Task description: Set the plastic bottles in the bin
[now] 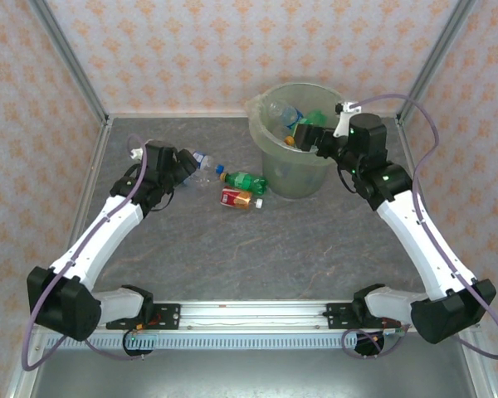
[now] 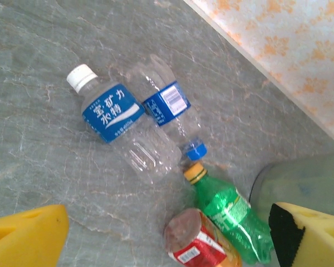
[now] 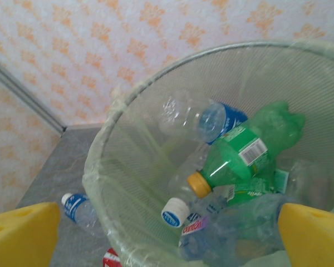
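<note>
Several plastic bottles lie on the table left of the bin (image 1: 295,178). There are two clear ones with blue labels (image 2: 114,119) (image 2: 170,105), a green one with an orange cap (image 2: 231,214) and a red-labelled one (image 2: 197,245). In the top view they show as clear (image 1: 201,162), green (image 1: 242,180) and red-labelled (image 1: 236,198). My left gripper (image 1: 181,166) hovers open beside the clear bottles, its yellow fingers (image 2: 22,233) wide apart around nothing. My right gripper (image 1: 311,137) is open over the bin (image 3: 108,167). The bin holds a green bottle (image 3: 245,156), a clear blue-labelled one (image 3: 206,117) and other crushed ones.
Patterned walls and metal corner posts (image 1: 70,62) enclose the grey marbled table (image 1: 232,257). The bin stands at the back right, close to the wall. Open table surface lies in front of the bottles, toward the arm bases.
</note>
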Robot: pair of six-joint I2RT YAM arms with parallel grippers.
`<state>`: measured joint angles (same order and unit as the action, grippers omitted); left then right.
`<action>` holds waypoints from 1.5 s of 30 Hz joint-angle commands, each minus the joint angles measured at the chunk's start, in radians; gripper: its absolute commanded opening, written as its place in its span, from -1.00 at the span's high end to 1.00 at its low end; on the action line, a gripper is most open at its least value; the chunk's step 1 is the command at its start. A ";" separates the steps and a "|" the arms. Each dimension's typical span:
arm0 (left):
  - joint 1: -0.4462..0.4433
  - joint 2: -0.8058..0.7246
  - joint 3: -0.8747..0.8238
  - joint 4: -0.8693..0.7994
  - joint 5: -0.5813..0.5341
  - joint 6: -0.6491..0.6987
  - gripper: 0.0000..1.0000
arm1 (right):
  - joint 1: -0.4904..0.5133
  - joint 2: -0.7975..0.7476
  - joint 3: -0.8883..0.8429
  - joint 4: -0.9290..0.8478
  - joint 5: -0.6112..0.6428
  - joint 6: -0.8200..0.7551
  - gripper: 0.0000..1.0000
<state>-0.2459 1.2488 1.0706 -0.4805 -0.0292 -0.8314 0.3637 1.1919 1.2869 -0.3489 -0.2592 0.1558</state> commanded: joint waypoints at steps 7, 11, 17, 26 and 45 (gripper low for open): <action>0.175 0.137 0.049 0.073 0.101 -0.053 -0.67 | 0.013 -0.082 -0.075 0.096 -0.113 0.011 -0.99; 0.241 0.212 0.050 0.116 0.172 -0.051 -0.55 | 0.014 -0.094 -0.087 0.088 -0.106 -0.002 -0.99; 0.311 0.306 0.047 0.164 0.207 -0.039 -0.40 | 0.021 -0.094 -0.083 0.079 -0.131 -0.016 -0.99; 0.368 0.430 0.044 0.309 0.298 -0.068 -0.30 | 0.023 -0.105 -0.082 0.041 -0.130 -0.017 -0.99; 0.384 0.652 0.096 0.418 0.395 -0.103 -0.31 | 0.024 -0.148 -0.085 0.014 -0.105 -0.021 -0.99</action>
<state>0.1272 1.8751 1.1427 -0.0937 0.3428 -0.9203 0.3836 1.0611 1.1931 -0.3176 -0.3740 0.1520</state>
